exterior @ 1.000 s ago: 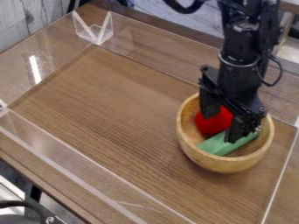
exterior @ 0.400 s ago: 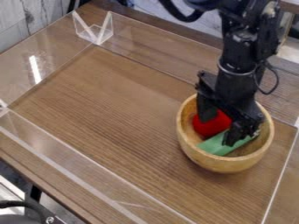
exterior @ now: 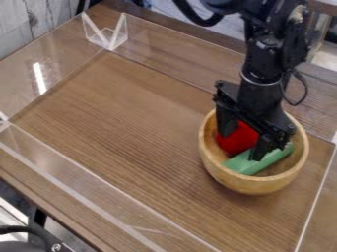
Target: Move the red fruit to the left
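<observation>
Tool wide, over wooden bowl. Red toy fruit inside bowl, beside light-green elongated piece. Bowl on wooden worktop.

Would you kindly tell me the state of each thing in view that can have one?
Gripper: jaws open, lowered over the bowl.
Red fruit: in the bowl, partly hidden.
Green piece: lying in the bowl.
Wooden bowl: upright, holding both.
</observation>
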{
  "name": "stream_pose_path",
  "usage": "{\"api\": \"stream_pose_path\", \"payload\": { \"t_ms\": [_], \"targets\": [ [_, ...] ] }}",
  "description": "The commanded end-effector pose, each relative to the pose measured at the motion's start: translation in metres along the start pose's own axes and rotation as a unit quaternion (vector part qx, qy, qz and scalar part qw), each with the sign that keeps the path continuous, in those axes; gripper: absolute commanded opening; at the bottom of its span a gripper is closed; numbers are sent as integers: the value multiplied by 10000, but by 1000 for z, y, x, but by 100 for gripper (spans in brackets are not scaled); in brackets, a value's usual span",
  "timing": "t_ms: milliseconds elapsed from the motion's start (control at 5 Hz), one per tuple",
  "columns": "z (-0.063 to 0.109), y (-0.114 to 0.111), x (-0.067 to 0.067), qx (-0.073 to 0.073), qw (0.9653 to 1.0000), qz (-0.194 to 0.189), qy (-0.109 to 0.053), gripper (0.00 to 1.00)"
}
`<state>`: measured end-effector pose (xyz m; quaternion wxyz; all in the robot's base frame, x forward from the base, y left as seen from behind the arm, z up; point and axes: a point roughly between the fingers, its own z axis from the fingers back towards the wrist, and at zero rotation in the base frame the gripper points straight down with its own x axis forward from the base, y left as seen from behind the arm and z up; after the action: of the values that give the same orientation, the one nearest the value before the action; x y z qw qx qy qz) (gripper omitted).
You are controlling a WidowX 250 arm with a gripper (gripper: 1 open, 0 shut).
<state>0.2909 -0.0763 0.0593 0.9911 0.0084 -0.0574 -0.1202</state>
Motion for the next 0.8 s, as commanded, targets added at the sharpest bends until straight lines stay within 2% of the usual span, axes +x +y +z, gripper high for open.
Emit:
{"api": "stream_pose_path", "payload": {
  "t_ms": [0, 200, 400, 600],
  "targets": [
    [28, 10, 4, 29, 9993, 157, -326, 0],
    [52, 27, 2, 78, 9977, 415, -524, 0],
    [70, 48, 1, 181, 9920, 1057, -663, 0],
    [67, 43, -1, 211, 9886, 1346, -637, 0]
  ]
}}
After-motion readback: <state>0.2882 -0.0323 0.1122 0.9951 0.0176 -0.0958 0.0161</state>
